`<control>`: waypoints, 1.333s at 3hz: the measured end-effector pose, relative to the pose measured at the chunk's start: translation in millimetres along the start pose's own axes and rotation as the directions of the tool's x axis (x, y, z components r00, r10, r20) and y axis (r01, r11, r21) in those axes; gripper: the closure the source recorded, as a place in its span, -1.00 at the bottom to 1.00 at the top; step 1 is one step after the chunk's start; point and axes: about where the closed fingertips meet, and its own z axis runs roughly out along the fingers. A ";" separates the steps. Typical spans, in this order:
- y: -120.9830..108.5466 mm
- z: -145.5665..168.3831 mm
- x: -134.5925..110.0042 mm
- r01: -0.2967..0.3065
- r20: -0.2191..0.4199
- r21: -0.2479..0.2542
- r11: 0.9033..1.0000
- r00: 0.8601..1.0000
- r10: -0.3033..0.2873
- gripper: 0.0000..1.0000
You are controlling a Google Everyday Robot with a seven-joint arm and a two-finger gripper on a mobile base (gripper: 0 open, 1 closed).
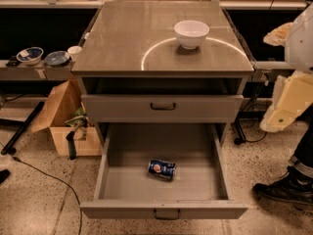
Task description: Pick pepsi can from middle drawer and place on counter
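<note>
The pepsi can (162, 169) lies on its side on the floor of the middle drawer (164, 210), which is pulled fully open at the bottom of the cabinet. The like-fronted drawer (162, 107) above it is shut. The counter (132, 43) is the cabinet's flat metal top, marked with a pale arc. My open gripper and cream-white arm segments (288, 102) show at the right edge, level with the drawers and well right of the can.
A white bowl (191, 33) stands on the counter at the back right. A side shelf on the left holds small bowls (30, 55). An open cardboard box (68, 124) sits on the floor left of the cabinet. A person's dark shoe (286, 187) is at the lower right.
</note>
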 end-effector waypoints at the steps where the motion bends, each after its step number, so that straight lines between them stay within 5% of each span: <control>1: 2.1 25.1 6.9 -0.014 0.032 -0.003 1.000 0.999 0.014 -1.00; 4: 5.5 114.2 28.1 -0.076 0.064 -0.023 0.997 0.995 0.077 -1.00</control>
